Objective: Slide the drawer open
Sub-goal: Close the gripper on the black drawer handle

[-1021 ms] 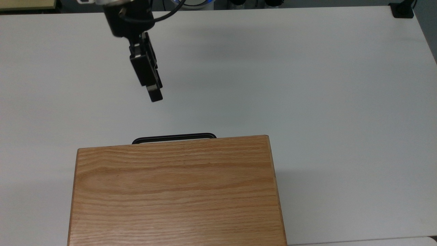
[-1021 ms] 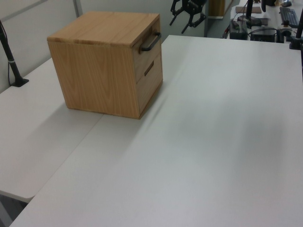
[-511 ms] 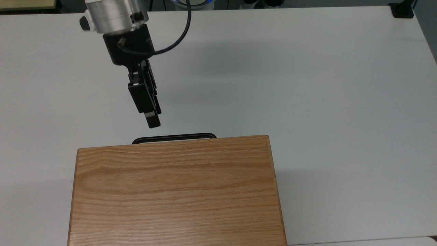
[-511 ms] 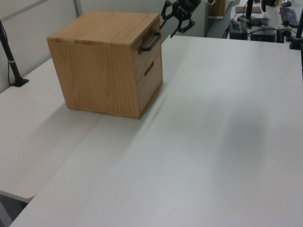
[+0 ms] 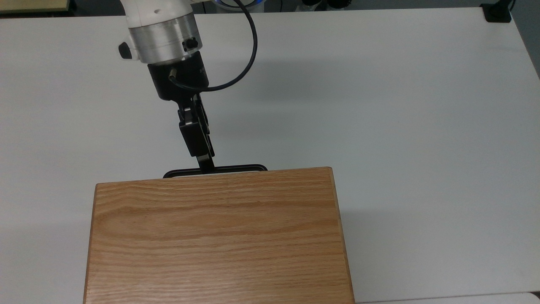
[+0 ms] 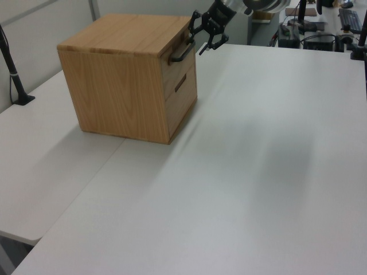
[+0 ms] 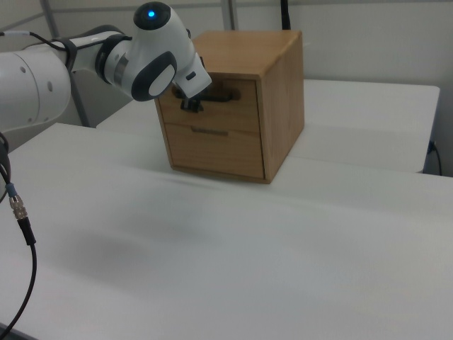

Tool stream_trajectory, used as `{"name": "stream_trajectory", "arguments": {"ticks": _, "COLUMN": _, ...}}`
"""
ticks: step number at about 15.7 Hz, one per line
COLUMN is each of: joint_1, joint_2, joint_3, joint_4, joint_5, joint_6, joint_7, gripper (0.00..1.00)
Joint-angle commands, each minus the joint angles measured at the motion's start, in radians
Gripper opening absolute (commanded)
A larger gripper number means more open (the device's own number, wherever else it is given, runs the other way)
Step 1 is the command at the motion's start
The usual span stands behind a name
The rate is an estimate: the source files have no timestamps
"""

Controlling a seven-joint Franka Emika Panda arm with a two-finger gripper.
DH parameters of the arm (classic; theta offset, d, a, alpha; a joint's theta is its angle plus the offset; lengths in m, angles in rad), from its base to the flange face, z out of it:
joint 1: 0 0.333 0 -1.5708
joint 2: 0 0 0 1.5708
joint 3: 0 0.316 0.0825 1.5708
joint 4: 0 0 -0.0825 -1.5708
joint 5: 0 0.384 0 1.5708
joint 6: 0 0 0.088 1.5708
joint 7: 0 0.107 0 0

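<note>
The oak cabinet stands on the white table with its top drawer pushed in flush. The drawer's thin black loop handle sticks out from the front, and it also shows in the left view as the handle. My gripper points down at the handle's left part in the top view, its tip at the bar. In the left view the gripper is open, one finger above the handle's far end and one below it. In the right view the gripper sits at the drawer front, partly hidden behind the arm.
A second drawer with a recessed grip lies below the top one. The white table stretches wide in front of the cabinet. A black post stands at the left view's left. The arm's cable loops beside the wrist.
My gripper has travelled from over the table's far side toward the cabinet and now reaches the drawer handle. The drawer has not moved.
</note>
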Motion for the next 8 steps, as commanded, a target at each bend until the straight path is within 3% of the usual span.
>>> {"name": "stream_trajectory", "arguments": {"ticks": 1, "joint_1": 0.012, "joint_2": 0.028, "joint_3": -0.003, "joint_4": 0.031, "joint_5": 0.008, "joint_6": 0.039, "joint_7": 0.012, "gripper": 0.5}}
{"name": "stream_trajectory", "arguments": {"ticks": 3, "joint_1": 0.014, "joint_2": 0.04, "joint_3": -0.003, "joint_4": 0.036, "joint_5": 0.006, "joint_6": 0.048, "joint_7": 0.012, "gripper": 0.43}}
{"name": "stream_trajectory", "arguments": {"ticks": 5, "joint_1": 0.012, "joint_2": 0.045, "joint_3": -0.003, "joint_4": 0.036, "joint_5": 0.008, "joint_6": 0.051, "joint_7": 0.012, "gripper": 0.18}}
{"name": "stream_trajectory", "arguments": {"ticks": 8, "joint_1": 0.017, "joint_2": 0.055, "joint_3": -0.003, "joint_4": 0.036, "joint_5": 0.006, "joint_6": 0.065, "joint_7": 0.009, "gripper": 0.04}}
